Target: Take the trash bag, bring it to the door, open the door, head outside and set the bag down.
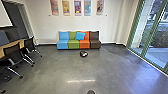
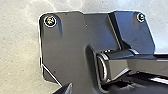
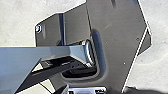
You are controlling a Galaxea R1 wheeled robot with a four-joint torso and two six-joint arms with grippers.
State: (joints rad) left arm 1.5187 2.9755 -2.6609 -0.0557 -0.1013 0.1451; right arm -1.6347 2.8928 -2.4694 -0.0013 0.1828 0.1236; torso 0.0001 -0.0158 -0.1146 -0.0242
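In the head view a small dark bag (image 1: 83,53) with a whitish patch lies on the floor, a little in front of the couch. Tall glass panes in green frames, the glass door side (image 1: 150,37), stand at the right, with paving outside. A dark piece of my left gripper (image 2: 65,89) pokes into the left wrist view beside the robot's own plate. Likewise, a dark piece of my right gripper (image 3: 62,89) shows in the right wrist view. Whether either is open or shut cannot be made out.
A couch (image 1: 73,43) in blue, green, orange and brown stands against the far wall with a blue cushion (image 1: 80,36) on it. Black wheeled chairs (image 1: 15,53) and a wooden table (image 1: 9,45) line the left side. Grey floor stretches between.
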